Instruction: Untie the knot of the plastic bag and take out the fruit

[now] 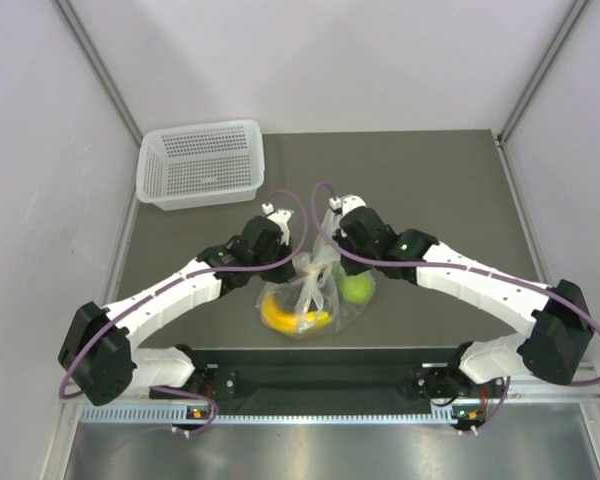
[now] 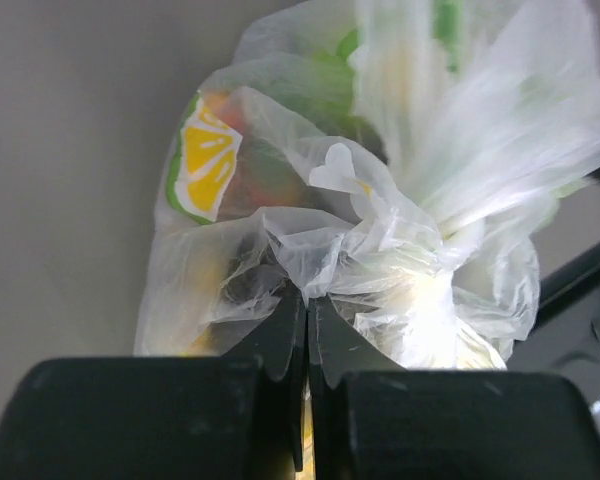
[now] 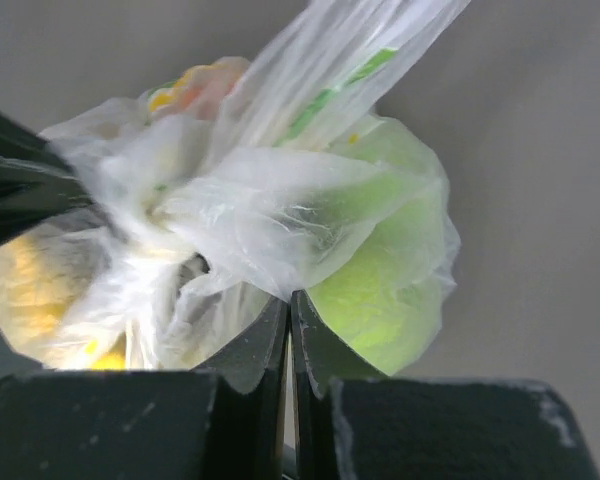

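Observation:
The clear plastic bag (image 1: 315, 295) lies on the dark mat near the front edge, holding a yellow banana (image 1: 290, 318) and a green apple (image 1: 357, 288). Its knot (image 1: 316, 268) is a bunched strip of film between the two grippers. My left gripper (image 1: 298, 262) is shut on a fold of the bag film (image 2: 310, 270) at the knot's left. My right gripper (image 1: 332, 262) is shut on bag film (image 3: 270, 270) at the knot's right, with the apple (image 3: 380, 290) just beside its fingers. Other fruit show only as blurred colours inside the bag (image 2: 380, 200).
A white perforated basket (image 1: 202, 163) stands at the back left of the mat. Grey walls enclose the table on the left, right and rear. The arms' base rail runs along the near edge.

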Controlling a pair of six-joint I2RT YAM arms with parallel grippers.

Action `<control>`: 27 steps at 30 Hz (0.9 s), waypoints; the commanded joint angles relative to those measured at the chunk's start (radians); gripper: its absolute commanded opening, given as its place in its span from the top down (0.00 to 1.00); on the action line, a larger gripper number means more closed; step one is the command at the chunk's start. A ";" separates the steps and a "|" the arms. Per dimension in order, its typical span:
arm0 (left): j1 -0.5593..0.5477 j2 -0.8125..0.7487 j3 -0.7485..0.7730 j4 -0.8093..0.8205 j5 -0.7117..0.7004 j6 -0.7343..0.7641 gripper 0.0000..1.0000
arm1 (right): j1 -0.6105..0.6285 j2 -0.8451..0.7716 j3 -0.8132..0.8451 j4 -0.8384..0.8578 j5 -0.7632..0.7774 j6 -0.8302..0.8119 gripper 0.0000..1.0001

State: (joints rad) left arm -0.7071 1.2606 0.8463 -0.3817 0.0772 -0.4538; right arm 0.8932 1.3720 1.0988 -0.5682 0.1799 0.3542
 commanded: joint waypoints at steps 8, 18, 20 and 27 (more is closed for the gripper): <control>0.003 -0.239 0.019 -0.106 -0.358 0.079 1.00 | -0.310 -0.365 -0.206 -0.053 0.197 0.157 1.00; 0.005 -0.233 0.042 -0.095 -0.300 0.076 1.00 | -0.229 -0.432 -0.021 -0.088 -0.037 -0.047 0.10; 0.005 -0.224 0.046 -0.080 -0.274 0.078 1.00 | -0.143 -0.400 0.009 -0.085 -0.014 -0.079 0.00; 0.005 -0.204 0.079 -0.057 -0.218 0.087 1.00 | -0.010 -0.127 0.171 -0.079 0.188 -0.190 0.00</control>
State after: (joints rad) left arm -0.7063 1.0546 0.8669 -0.4915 -0.1753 -0.3847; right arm 0.8619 1.1538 1.2110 -0.6498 0.2634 0.2424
